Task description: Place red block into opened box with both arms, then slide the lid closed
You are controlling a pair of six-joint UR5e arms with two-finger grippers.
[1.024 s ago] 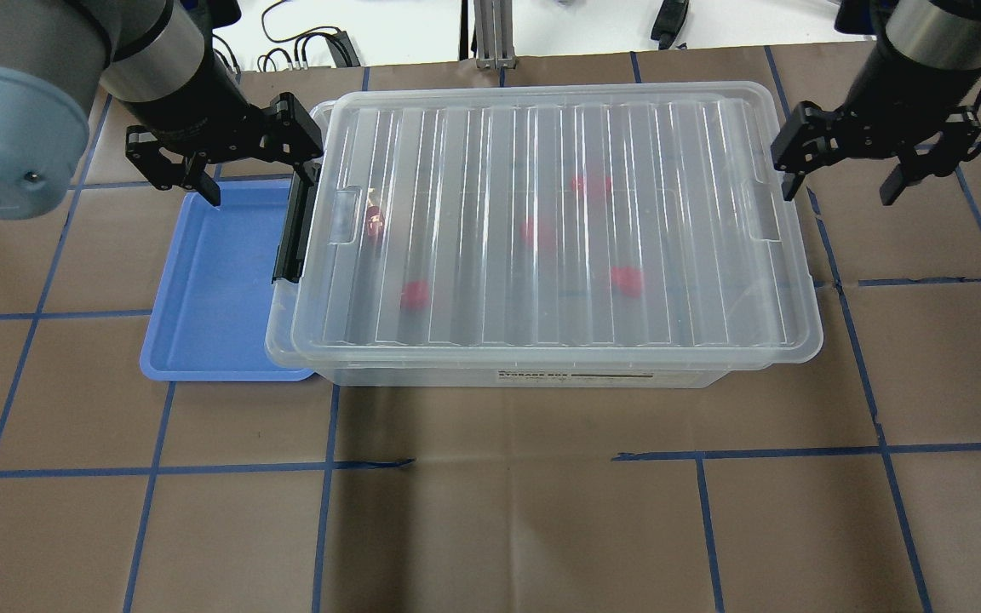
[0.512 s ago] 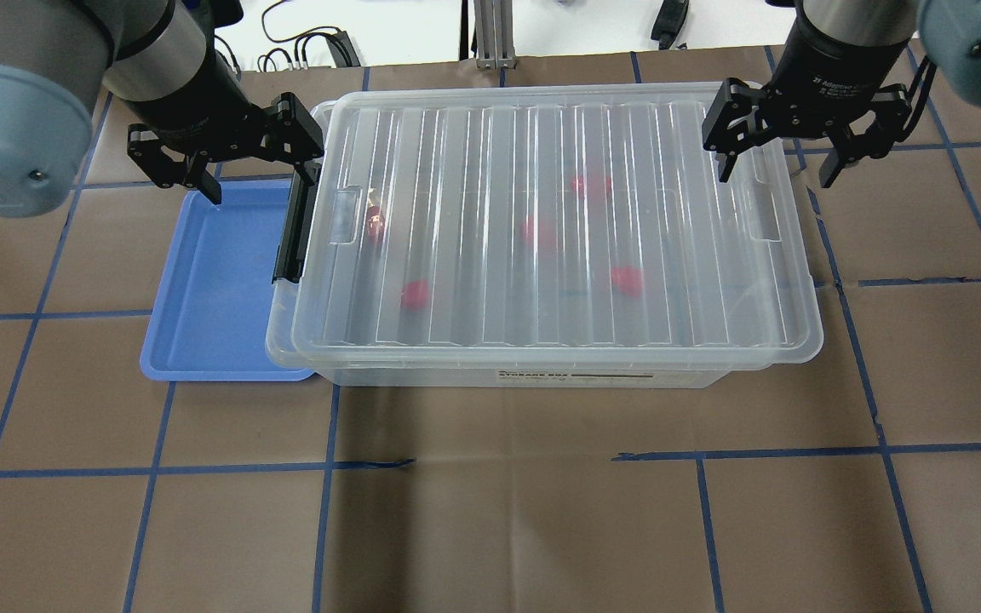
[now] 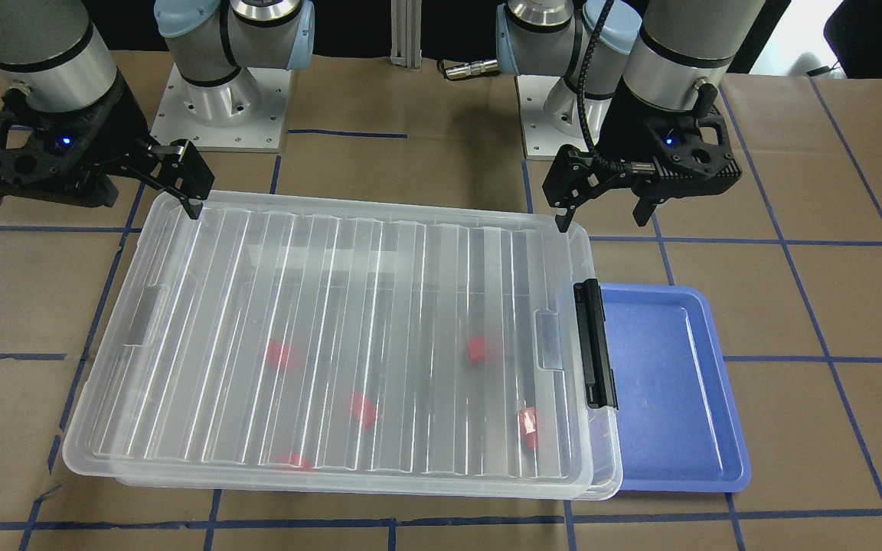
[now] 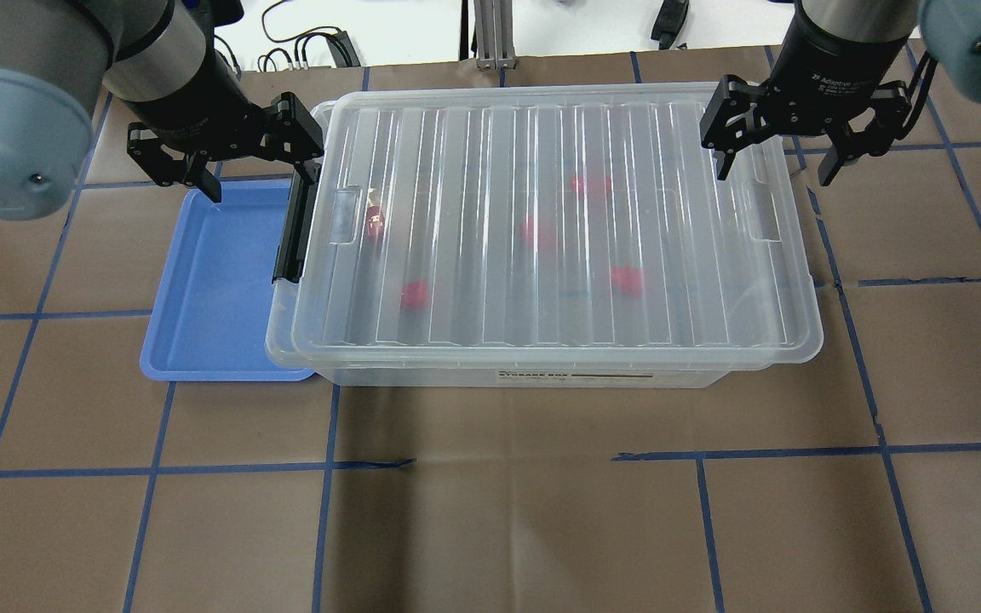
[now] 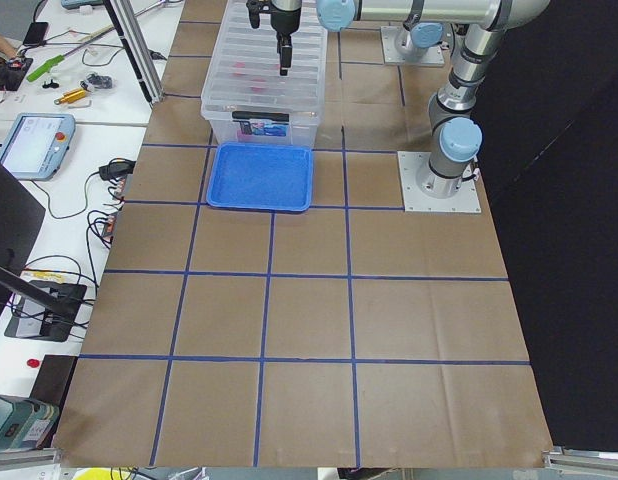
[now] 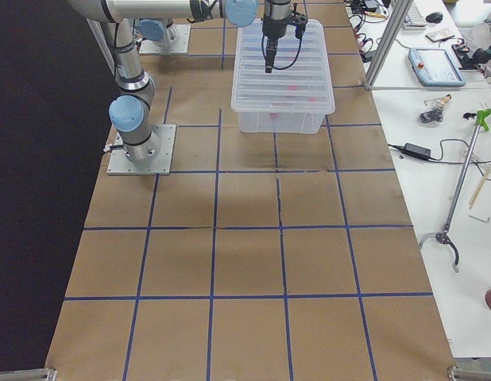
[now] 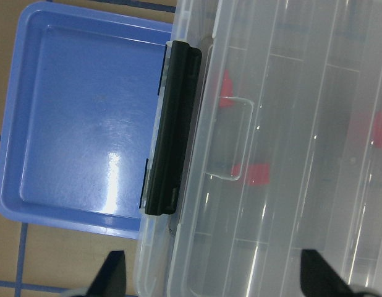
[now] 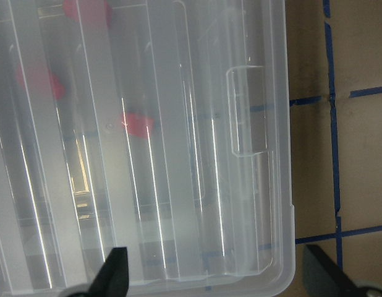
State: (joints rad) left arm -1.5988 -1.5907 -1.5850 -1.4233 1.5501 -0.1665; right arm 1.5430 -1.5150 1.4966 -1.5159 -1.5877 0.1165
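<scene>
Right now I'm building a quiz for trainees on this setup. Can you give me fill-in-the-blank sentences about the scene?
The lid covers the box, and ___ red pieces show through it.
The box's black latch faces the ___ tray.
The left gripper and the right gripper both stand ___.
Missing words: five; blue; open.

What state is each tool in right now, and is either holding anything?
Left black two-finger tool: open, holding nothing.
Right black two-finger tool: open, holding nothing.
</scene>
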